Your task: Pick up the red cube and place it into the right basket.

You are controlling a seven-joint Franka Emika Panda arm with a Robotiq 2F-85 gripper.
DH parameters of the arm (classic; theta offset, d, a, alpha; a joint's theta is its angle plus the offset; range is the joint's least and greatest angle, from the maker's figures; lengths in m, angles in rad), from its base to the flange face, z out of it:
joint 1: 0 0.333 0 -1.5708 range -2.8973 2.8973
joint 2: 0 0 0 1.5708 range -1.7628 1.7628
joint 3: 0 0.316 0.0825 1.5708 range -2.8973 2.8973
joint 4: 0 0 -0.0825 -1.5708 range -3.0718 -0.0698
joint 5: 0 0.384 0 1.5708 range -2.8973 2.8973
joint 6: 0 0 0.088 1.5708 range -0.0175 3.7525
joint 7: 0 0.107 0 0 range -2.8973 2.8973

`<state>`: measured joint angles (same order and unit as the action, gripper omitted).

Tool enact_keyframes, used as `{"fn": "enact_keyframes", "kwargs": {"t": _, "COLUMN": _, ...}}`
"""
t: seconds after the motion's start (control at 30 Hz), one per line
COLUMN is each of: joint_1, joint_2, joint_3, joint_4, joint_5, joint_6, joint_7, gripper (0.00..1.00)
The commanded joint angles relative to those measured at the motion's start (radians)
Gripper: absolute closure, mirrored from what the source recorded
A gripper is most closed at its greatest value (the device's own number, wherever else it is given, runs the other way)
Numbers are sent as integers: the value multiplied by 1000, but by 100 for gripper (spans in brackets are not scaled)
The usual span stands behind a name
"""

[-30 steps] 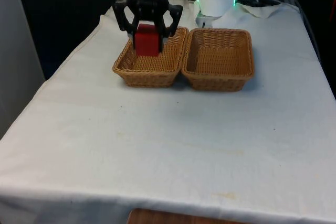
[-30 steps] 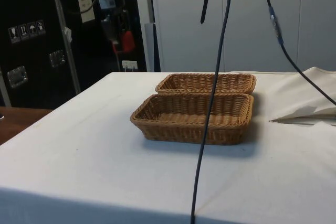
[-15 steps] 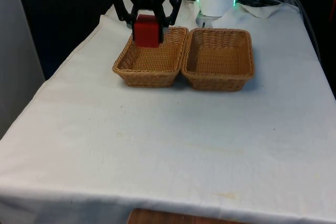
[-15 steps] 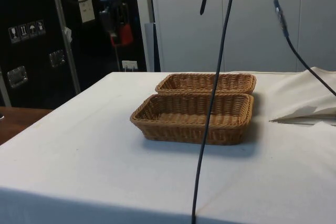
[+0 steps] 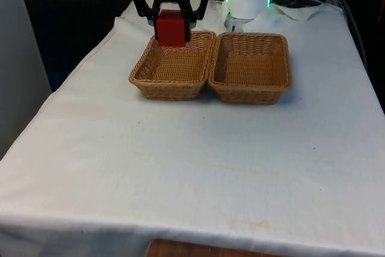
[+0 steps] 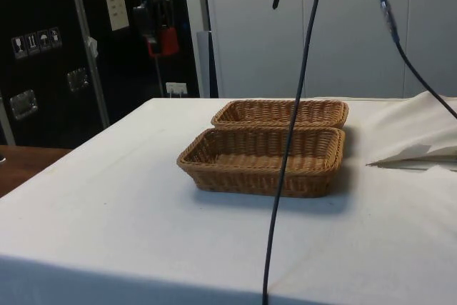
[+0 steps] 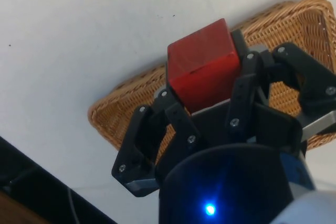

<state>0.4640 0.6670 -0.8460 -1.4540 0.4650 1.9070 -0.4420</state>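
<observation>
1. Red and solid, the red cube [image 5: 171, 28] sits clamped between the two black fingers of the gripper [image 5: 171, 15], one finger pressed to each side of it. In the wrist view the red cube [image 7: 203, 64] juts out past the fingertips [image 7: 245, 59], its faces plain and smooth.
2. Cube and gripper hang in the air, well above the table. In the front view they are over the far edge of the left basket [image 5: 173, 66], not touching it. In the side view the red cube [image 6: 163, 42] shows high against the dark cabinets [image 6: 43, 48], above and beyond the baskets.
3. Two shallow wicker baskets stand side by side near the far end of the table, their long rims touching. The right basket [image 5: 251, 67], on the front view's right, holds nothing that can be seen.
4. A white cloth [image 5: 198, 161] covers the whole table, lightly creased, with a few faint marks.
5. In the side view a black cable [image 6: 289, 141] hangs down across the foreground, and a pale wall [image 6: 343, 26] stands behind the table.
6. In the front view, black curtains [image 5: 72, 10] form the backdrop.
</observation>
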Motion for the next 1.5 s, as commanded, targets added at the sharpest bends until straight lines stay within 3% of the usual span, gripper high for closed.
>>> {"fn": "enact_keyframes", "kwargs": {"t": 0.0, "joint_1": 25, "joint_2": -38, "joint_3": -13, "joint_4": -55, "joint_5": -8, "joint_6": 29, "joint_7": -5, "gripper": 98}}
{"fn": "enact_keyframes", "kwargs": {"t": 0.03, "joint_1": 0, "joint_2": -3, "joint_3": 1, "joint_4": -2, "joint_5": 0, "joint_6": 0, "joint_7": 0, "gripper": 98}}
{"fn": "enact_keyframes", "kwargs": {"t": 0.07, "joint_1": 25, "joint_2": -40, "joint_3": -12, "joint_4": -56, "joint_5": -9, "joint_6": 29, "joint_7": -4, "gripper": 98}}
{"fn": "enact_keyframes", "kwargs": {"t": 0.1, "joint_1": 26, "joint_2": -44, "joint_3": -10, "joint_4": -59, "joint_5": -9, "joint_6": 28, "joint_7": -4, "gripper": 98}}
{"fn": "enact_keyframes", "kwargs": {"t": 0.33, "joint_1": 27, "joint_2": -72, "joint_3": 1, "joint_4": -78, "joint_5": -14, "joint_6": 15, "joint_7": -3, "gripper": 98}}
{"fn": "enact_keyframes", "kwargs": {"t": 0.37, "joint_1": 0, "joint_2": -34, "joint_3": 17, "joint_4": -23, "joint_5": 0, "joint_6": -7, "joint_7": 1, "gripper": 98}}
{"fn": "enact_keyframes", "kwargs": {"t": 0.4, "joint_1": 27, "joint_2": -75, "joint_3": 2, "joint_4": -80, "joint_5": -14, "joint_6": 14, "joint_7": -3, "gripper": 98}}
{"fn": "enact_keyframes", "kwargs": {"t": 0.63, "joint_1": 25, "joint_2": -99, "joint_3": 19, "joint_4": -102, "joint_5": -11, "joint_6": 18, "joint_7": -3, "gripper": 98}}
{"fn": "enact_keyframes", "kwargs": {"t": 0.67, "joint_1": 0, "joint_2": -63, "joint_3": 35, "joint_4": -50, "joint_5": 0, "joint_6": -9, "joint_7": 1, "gripper": 98}}
{"fn": "enact_keyframes", "kwargs": {"t": 0.7, "joint_1": 25, "joint_2": -103, "joint_3": 22, "joint_4": -105, "joint_5": -11, "joint_6": 19, "joint_7": -3, "gripper": 98}}
{"fn": "enact_keyframes", "kwargs": {"t": 0.97, "joint_1": 23, "joint_2": -136, "joint_3": 46, "joint_4": -136, "joint_5": -8, "joint_6": 29, "joint_7": -3, "gripper": 98}}
{"fn": "enact_keyframes", "kwargs": {"t": 1.0, "joint_1": 0, "joint_2": -98, "joint_3": 58, "joint_4": -84, "joint_5": 0, "joint_6": -2, "joint_7": 1, "gripper": 98}}
{"fn": "enact_keyframes", "kwargs": {"t": 1.03, "joint_1": 22, "joint_2": -144, "joint_3": 52, "joint_4": -144, "joint_5": -8, "joint_6": 31, "joint_7": -2, "gripper": 98}}
{"fn": "enact_keyframes", "kwargs": {"t": 1.27, "joint_1": 21, "joint_2": -173, "joint_3": 69, "joint_4": -173, "joint_5": -9, "joint_6": 36, "joint_7": -2, "gripper": 98}}
{"fn": "enact_keyframes", "kwargs": {"t": 1.3, "joint_1": 0, "joint_2": -137, "joint_3": 82, "joint_4": -123, "joint_5": 0, "joint_6": 3, "joint_7": 1, "gripper": 98}}
{"fn": "enact_keyframes", "kwargs": {"t": 1.33, "joint_1": 21, "joint_2": -177, "joint_3": 72, "joint_4": -177, "joint_5": -9, "joint_6": 37, "joint_7": -2, "gripper": 98}}
{"fn": "enact_keyframes", "kwargs": {"t": 1.47, "joint_1": 21, "joint_2": -198, "joint_3": 84, "joint_4": -200, "joint_5": -10, "joint_6": 43, "joint_7": -2, "gripper": 98}}
